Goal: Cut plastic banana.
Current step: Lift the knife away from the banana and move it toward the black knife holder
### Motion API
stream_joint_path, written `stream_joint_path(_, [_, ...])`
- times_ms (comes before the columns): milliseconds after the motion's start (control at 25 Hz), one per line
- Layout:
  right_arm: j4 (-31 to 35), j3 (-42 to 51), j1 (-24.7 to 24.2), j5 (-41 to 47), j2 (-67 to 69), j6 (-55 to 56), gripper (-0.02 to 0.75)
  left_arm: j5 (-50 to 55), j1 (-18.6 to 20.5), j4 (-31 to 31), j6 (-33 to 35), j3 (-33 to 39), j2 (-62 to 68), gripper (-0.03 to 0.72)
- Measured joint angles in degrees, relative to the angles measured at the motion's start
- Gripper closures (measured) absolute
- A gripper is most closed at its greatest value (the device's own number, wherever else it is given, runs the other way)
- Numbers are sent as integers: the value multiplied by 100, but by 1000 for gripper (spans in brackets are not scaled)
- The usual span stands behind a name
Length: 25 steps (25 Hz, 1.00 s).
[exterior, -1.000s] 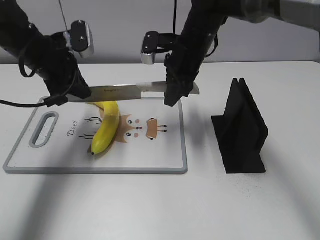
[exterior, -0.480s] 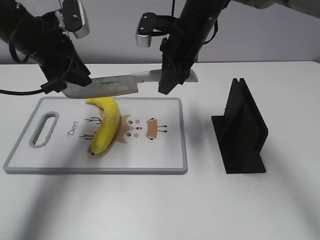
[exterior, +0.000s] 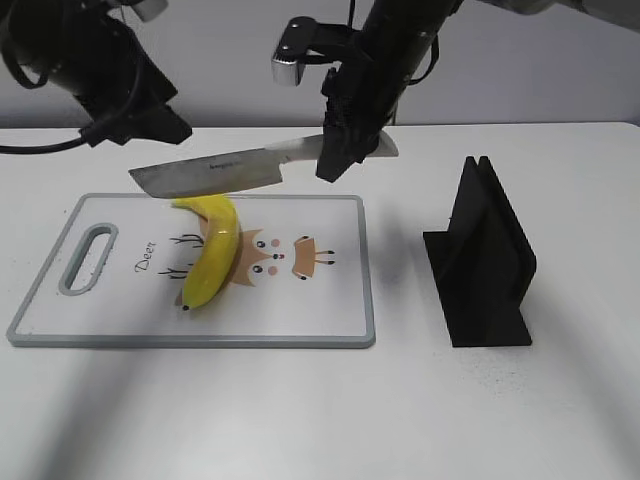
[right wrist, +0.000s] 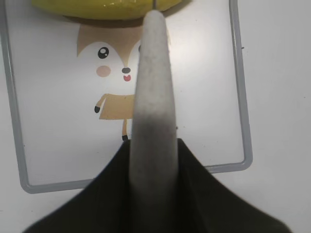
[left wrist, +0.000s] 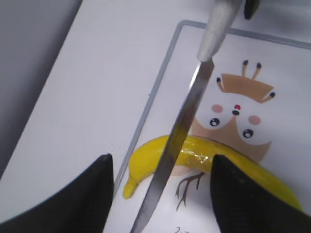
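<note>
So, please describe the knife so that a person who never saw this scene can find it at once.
Find the white cutting board with the deer drawing, left of the black stand. The knife hangs above its far edge, over the plastic banana. It alone is metallic grey, its pale handle in the right gripper.

At the centre left of the exterior frame, the plastic banana (exterior: 212, 252) is bright glossy yellow with dark tips. It lies on a white cutting board (exterior: 330, 320) with a grey rim and a brown-and-cream cartoon deer print. Above it, the knife (exterior: 215, 172) has a silver blade and pale grey handle; at right, the stand (exterior: 485, 260) is matte black.
</note>
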Motion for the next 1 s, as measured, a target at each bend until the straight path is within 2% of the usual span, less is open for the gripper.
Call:
stream_joint_path(160, [63, 0, 0, -2, -117, 34, 553, -224, 0, 16, -655, 0, -196, 76])
stream_joint_path(280, [75, 0, 0, -2, -263, 310, 553, -411, 0, 378, -1744, 0, -307, 77])
stream_joint_path(520, [75, 5, 6, 3, -645, 1309, 553, -319, 0, 2075, -4565, 0, -489, 97])
stream_joint_path(640, [70, 5, 6, 3, -823, 1739, 553, 102, 0, 2820, -5589, 0, -622, 99])
stream_joint_path(760, [4, 5, 6, 9, -1017, 2325, 553, 730, 6, 3230, -6330, 0, -740, 99])
stream_joint_path(1000, [-215, 5, 6, 15, -1364, 3601, 553, 1994, 217, 3367, -7245, 0, -928, 104])
